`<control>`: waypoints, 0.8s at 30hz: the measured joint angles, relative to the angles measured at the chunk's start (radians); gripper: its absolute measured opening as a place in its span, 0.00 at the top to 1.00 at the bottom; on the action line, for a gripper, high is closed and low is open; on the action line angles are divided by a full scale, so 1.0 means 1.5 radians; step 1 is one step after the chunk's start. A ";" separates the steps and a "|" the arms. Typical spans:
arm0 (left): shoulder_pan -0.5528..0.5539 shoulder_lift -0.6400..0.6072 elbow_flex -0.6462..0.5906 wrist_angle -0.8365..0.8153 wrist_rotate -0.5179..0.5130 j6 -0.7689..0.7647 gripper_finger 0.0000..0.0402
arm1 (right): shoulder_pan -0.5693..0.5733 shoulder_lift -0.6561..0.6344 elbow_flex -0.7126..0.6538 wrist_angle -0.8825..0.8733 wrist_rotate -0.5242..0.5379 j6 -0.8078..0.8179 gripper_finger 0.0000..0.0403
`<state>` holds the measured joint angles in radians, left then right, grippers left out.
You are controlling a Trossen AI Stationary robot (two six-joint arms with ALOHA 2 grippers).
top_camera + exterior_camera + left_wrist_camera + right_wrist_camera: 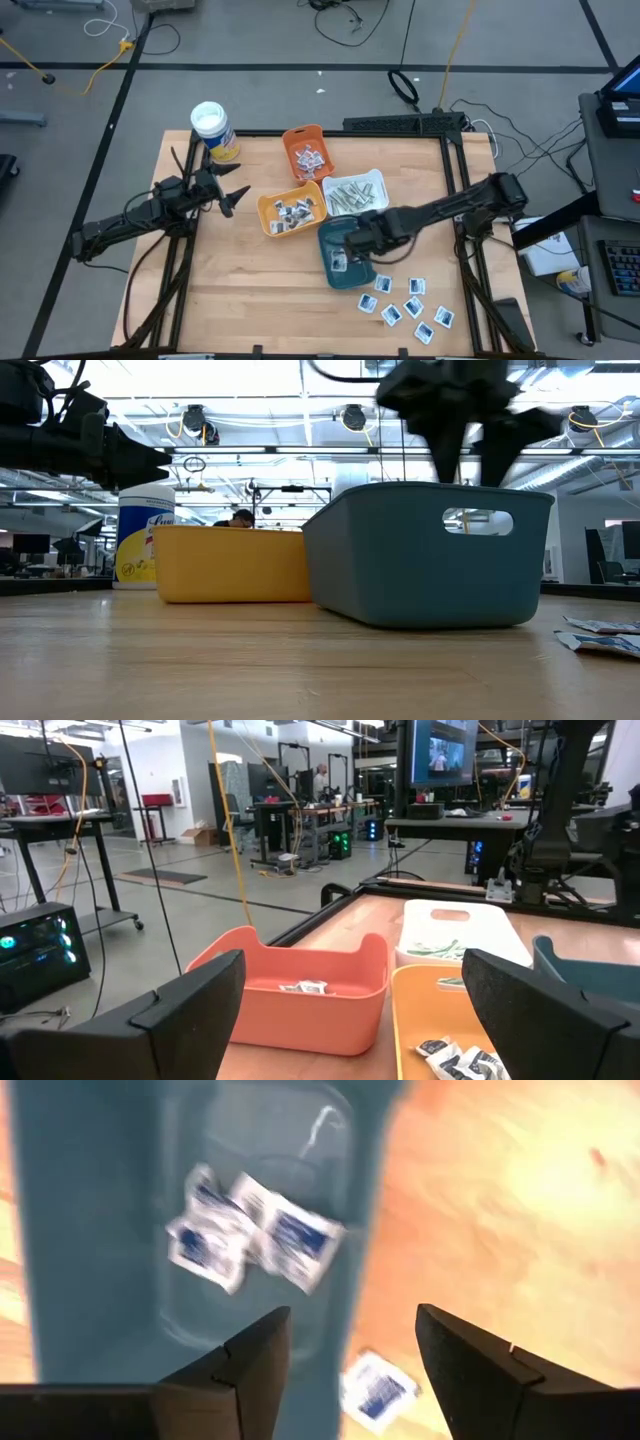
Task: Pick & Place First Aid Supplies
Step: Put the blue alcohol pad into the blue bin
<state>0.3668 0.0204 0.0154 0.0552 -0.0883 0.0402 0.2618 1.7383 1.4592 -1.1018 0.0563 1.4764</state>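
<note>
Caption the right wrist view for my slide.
Open right gripper hovering above the teal tray, which holds blue-printed sachets; another sachet lies on the wooden table.

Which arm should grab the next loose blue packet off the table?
Right, probably. The right gripper hangs open over the teal tray, beside the loose packets. The left gripper waits across the table.

Matt plastic trays (342, 262), grained wooden table (250, 290)

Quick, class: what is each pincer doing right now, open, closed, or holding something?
Left pincer: open, empty, near the yellow tray.
Right pincer: open, empty, above the teal tray with blue-print sachets inside.
</note>
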 joint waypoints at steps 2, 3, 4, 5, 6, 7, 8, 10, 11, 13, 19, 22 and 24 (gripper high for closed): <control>0.000 0.000 0.000 0.000 0.000 0.000 0.06 | 0.019 -0.027 -0.034 -0.002 0.001 0.037 0.48; 0.000 0.000 0.000 0.000 0.000 0.000 0.06 | 0.028 -0.039 -0.049 -0.006 0.001 0.055 0.48; 0.000 0.000 0.000 0.000 0.000 0.000 0.06 | 0.038 -0.049 -0.063 -0.008 0.001 0.074 0.48; 0.000 0.000 0.000 0.000 0.000 0.000 0.06 | 0.049 -0.062 -0.077 -0.011 0.002 0.094 0.48; 0.000 0.000 0.000 0.000 0.000 0.000 0.06 | 0.060 -0.074 -0.092 -0.014 0.002 0.113 0.48; 0.000 0.000 0.000 0.000 0.000 0.000 0.06 | 0.071 -0.085 -0.103 -0.019 0.002 0.133 0.48; 0.000 0.000 0.000 0.000 0.000 0.000 0.06 | 0.082 -0.095 -0.114 -0.024 0.002 0.152 0.48; 0.000 0.000 0.000 0.000 0.000 0.000 0.06 | 0.106 -0.116 -0.137 -0.035 0.000 0.189 0.48; 0.000 0.000 0.000 0.000 0.000 0.000 0.06 | 0.117 -0.126 -0.148 -0.042 -0.001 0.209 0.48; 0.000 0.000 0.000 0.000 0.000 0.000 0.06 | 0.140 -0.142 -0.170 -0.044 0.000 0.247 0.48; 0.000 0.000 0.000 0.000 0.000 0.000 0.06 | 0.208 -0.173 -0.212 -0.044 -0.004 0.343 0.48; 0.000 0.000 0.000 0.000 0.000 0.000 0.06 | 0.235 -0.175 -0.223 -0.039 -0.005 0.374 0.48; 0.000 0.000 0.000 0.000 0.000 0.000 0.06 | 0.251 -0.174 -0.237 -0.017 -0.008 0.390 0.48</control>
<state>0.3670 0.0204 0.0154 0.0555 -0.0883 0.0402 0.6380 1.4769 1.1044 -1.1279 0.0436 2.0616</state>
